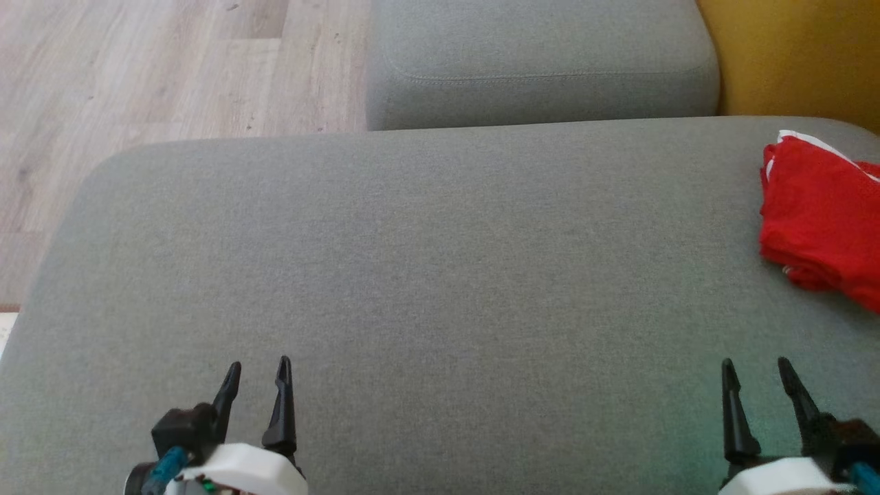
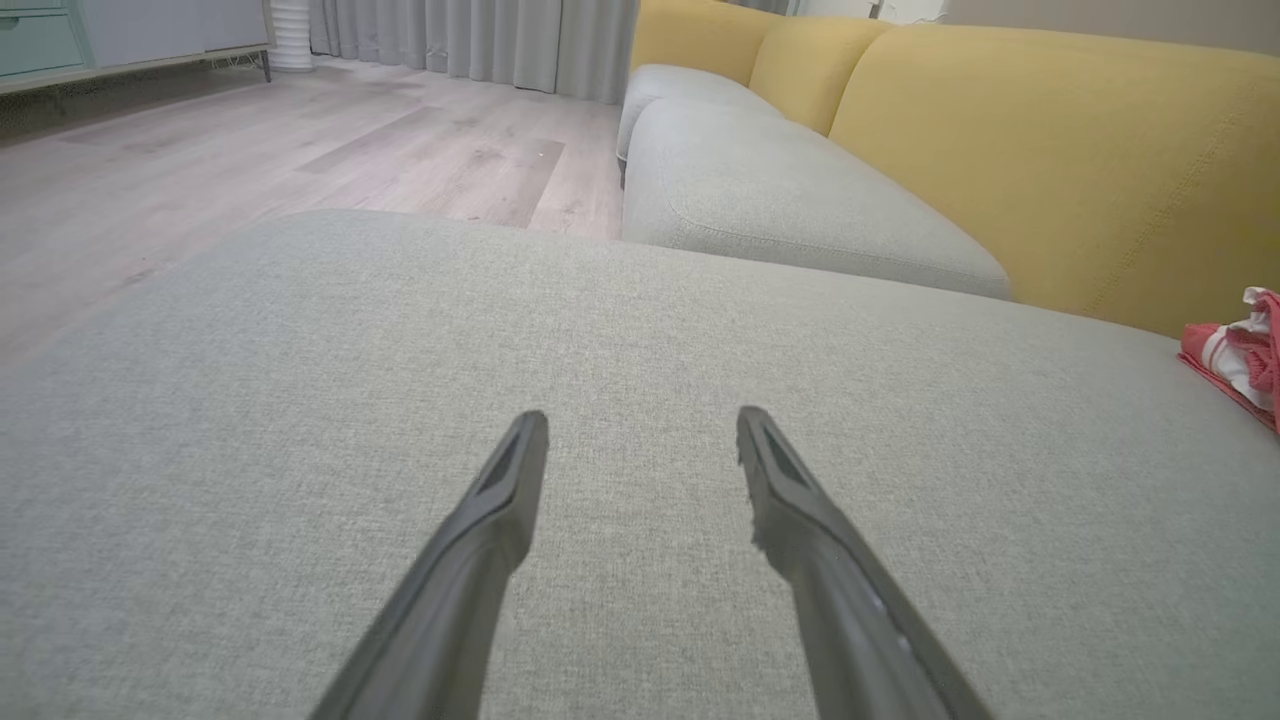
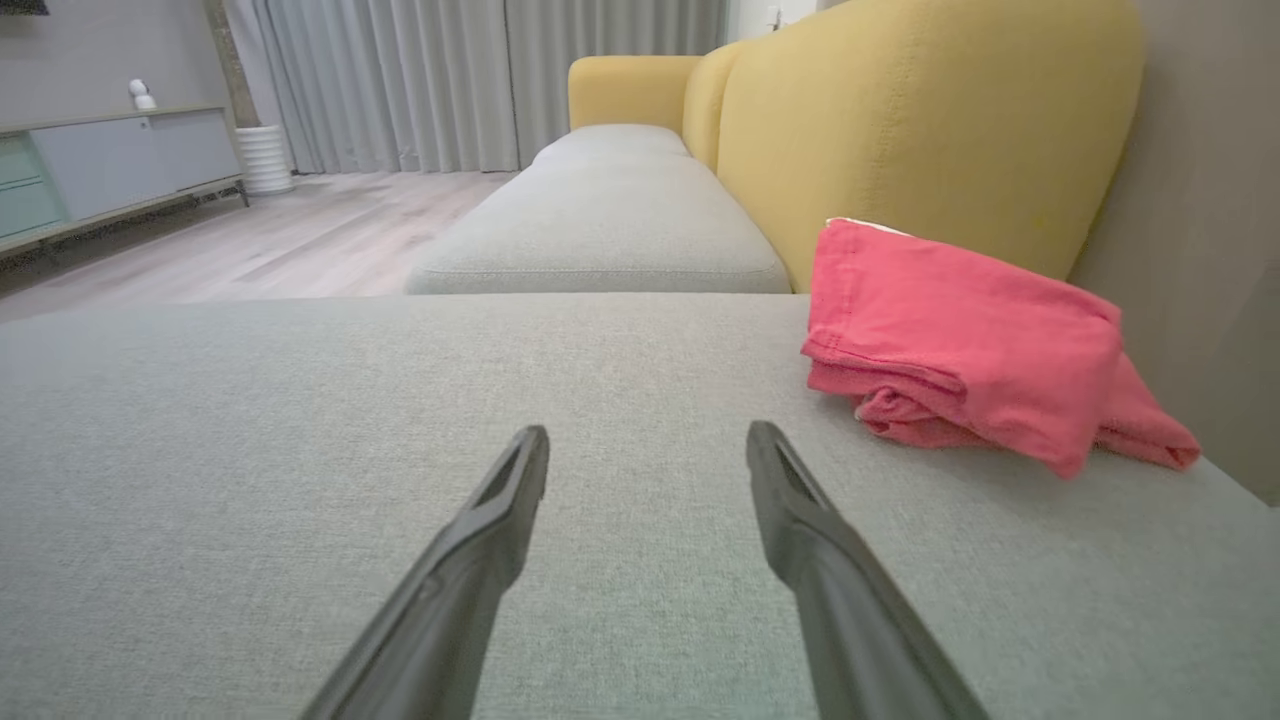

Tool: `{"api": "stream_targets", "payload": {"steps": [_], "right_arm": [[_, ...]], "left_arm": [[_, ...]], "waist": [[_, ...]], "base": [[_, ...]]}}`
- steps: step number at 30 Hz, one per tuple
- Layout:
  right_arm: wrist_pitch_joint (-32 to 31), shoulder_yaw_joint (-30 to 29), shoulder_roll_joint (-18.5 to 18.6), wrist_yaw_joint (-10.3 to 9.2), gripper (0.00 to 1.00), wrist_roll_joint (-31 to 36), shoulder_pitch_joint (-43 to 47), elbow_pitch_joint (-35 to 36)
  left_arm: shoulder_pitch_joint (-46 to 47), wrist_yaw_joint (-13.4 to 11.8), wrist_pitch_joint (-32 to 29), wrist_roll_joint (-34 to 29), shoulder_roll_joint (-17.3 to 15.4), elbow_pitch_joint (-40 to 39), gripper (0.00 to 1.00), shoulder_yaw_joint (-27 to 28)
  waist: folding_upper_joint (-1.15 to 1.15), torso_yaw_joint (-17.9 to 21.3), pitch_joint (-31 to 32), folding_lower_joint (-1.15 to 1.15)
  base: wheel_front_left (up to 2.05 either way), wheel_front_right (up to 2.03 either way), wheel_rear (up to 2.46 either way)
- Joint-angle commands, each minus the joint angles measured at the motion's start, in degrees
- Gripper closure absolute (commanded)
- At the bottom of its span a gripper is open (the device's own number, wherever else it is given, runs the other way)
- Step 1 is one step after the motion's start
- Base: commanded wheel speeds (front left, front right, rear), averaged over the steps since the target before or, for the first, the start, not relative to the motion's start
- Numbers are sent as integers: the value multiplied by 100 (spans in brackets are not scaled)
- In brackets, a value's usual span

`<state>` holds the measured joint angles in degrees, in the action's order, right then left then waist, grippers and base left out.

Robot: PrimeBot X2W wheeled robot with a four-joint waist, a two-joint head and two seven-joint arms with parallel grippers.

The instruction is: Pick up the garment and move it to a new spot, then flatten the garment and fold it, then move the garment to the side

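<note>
The garment (image 1: 821, 216) is a red cloth with a white trim, lying in a folded heap at the far right of the grey cushion (image 1: 426, 275). The right wrist view shows the garment (image 3: 965, 350) ahead and to the right of the fingers, against the yellow backrest. In the left wrist view a small part of the garment (image 2: 1240, 350) peeks in at the right edge. My left gripper (image 1: 261, 368) hovers open at the lower left, empty. My right gripper (image 1: 756, 368) is open at the lower right, empty, well short of the garment.
A second grey seat cushion (image 1: 543, 65) lies beyond the big one. The yellow backrest (image 1: 797, 58) runs along the right. Pale wood floor (image 1: 165, 75) lies to the far left, with a low cabinet (image 3: 110, 170) and curtains (image 3: 450, 85) at the room's end.
</note>
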<state>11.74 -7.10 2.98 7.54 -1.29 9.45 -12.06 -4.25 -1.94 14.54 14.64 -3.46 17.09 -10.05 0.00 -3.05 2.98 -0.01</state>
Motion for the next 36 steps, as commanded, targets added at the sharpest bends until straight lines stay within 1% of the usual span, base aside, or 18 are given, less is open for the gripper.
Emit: {"api": "stream_targets", "payload": {"steps": [1,5,8,12,20,29,30,32,36], "right_arm": [[111,90,61,-5,0,79,-182,147],[281,41,15,-5,0,246,-260,-122],[318,7,2,-5,0,297,-364,-190],[324,20,-6,-5,0,326,-453,-76],[325,175,-9,-5,0,288,-531,-119],[325,278,-10,-5,0,239,-536,-137],[246,130,-52,0,100,278,-199,-301],[232,127,-53,0,100,270,-190,-400],[114,58,-51,0,100,0,-300,-463]], "left_arm": [[225,30,46,-43,-7,-193,0,249],[179,34,46,-73,14,-206,0,318],[136,41,46,-102,25,-184,0,336],[110,24,46,-127,38,-138,0,368],[127,-2,46,-127,49,-89,0,331],[147,-87,46,-195,54,-173,0,342],[-33,-65,0,-154,37,-2,100,153],[-33,-56,-14,-134,38,55,100,151],[12,-24,-89,123,39,57,100,208]], "waist": [[0,12,3,1],[0,60,5,1],[0,64,11,1],[0,9,22,1],[0,-135,14,1],[0,-225,-4,1],[0,-229,-4,1],[0,-235,-4,1],[0,-216,-14,1]], "base": [[0,0,0],[0,0,0],[0,0,0],[0,0,0],[0,0,0],[0,0,0],[0,0,0],[0,0,0],[0,0,0]]}}
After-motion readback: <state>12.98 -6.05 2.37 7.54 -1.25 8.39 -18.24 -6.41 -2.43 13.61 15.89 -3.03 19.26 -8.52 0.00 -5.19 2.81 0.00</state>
